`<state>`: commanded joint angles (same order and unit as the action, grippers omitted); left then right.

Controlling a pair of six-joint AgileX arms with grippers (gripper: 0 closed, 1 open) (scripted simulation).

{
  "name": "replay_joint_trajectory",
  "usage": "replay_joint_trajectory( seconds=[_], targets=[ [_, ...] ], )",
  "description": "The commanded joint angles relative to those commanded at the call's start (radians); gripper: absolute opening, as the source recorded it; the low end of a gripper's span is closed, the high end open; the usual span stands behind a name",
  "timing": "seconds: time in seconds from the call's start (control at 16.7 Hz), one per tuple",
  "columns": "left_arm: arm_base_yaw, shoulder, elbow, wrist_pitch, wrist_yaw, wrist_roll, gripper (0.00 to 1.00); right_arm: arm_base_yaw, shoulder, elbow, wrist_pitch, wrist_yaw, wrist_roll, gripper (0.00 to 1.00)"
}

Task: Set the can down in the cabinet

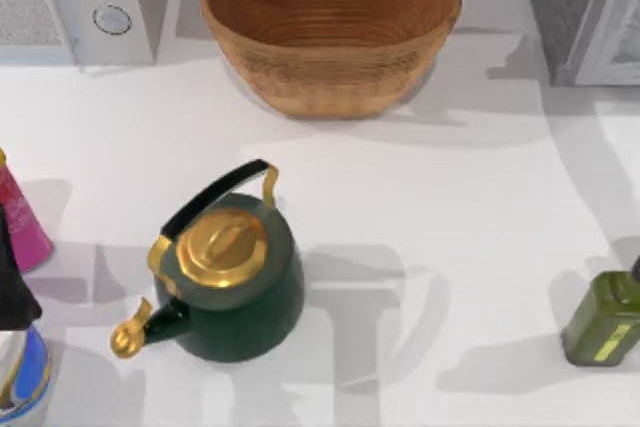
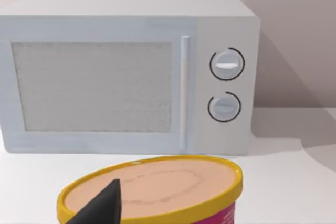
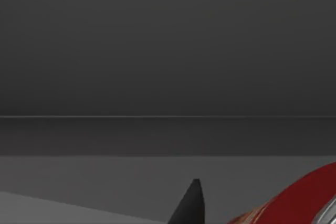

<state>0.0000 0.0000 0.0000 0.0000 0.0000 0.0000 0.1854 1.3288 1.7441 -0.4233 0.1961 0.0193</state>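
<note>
The right pincer [image 3: 210, 211] is inside the grey cabinet [image 3: 168, 51] with the can [image 3: 304, 198] right beside its fingertip; whether it pinches the can I cannot tell, so this looks like the placing step. Next it likely needs lowering onto the cabinet floor [image 3: 79, 177], then release. The left pincer [image 2: 100, 208] idles above a yellow-rimmed tub [image 2: 173, 182] on the white counter [image 1: 450, 197], before a microwave [image 2: 126, 72].

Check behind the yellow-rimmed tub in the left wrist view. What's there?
A white microwave stands behind the tub, apart from it, door shut, two dials at one side. The door panel hides its inside. A dark fingertip covers part of the tub's lid.
</note>
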Motion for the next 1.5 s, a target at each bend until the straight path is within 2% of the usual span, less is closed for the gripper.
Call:
replay_joint_trajectory(
  seconds=[0.24, 0.42, 1.08, 1.26, 1.5],
  targets=[
    [0.000, 0.000, 0.000, 0.000, 0.000, 0.000, 1.00, -0.006, 0.009, 0.010, -0.004, -0.003, 0.003, 0.00],
    [0.000, 0.000, 0.000, 0.000, 0.000, 0.000, 1.00, -0.014, 0.103, 0.110, -0.042, -0.013, 0.004, 0.00],
    [0.000, 0.000, 0.000, 0.000, 0.000, 0.000, 1.00, -0.073, 0.672, 0.918, -0.217, -0.060, 0.002, 0.00],
    [0.000, 0.000, 0.000, 0.000, 0.000, 0.000, 1.00, -0.087, 0.747, 1.003, -0.249, -0.073, 0.001, 0.00],
    [0.000, 0.000, 0.000, 0.000, 0.000, 0.000, 1.00, -0.088, 0.754, 1.011, -0.253, -0.073, 0.001, 0.00]
  ],
)
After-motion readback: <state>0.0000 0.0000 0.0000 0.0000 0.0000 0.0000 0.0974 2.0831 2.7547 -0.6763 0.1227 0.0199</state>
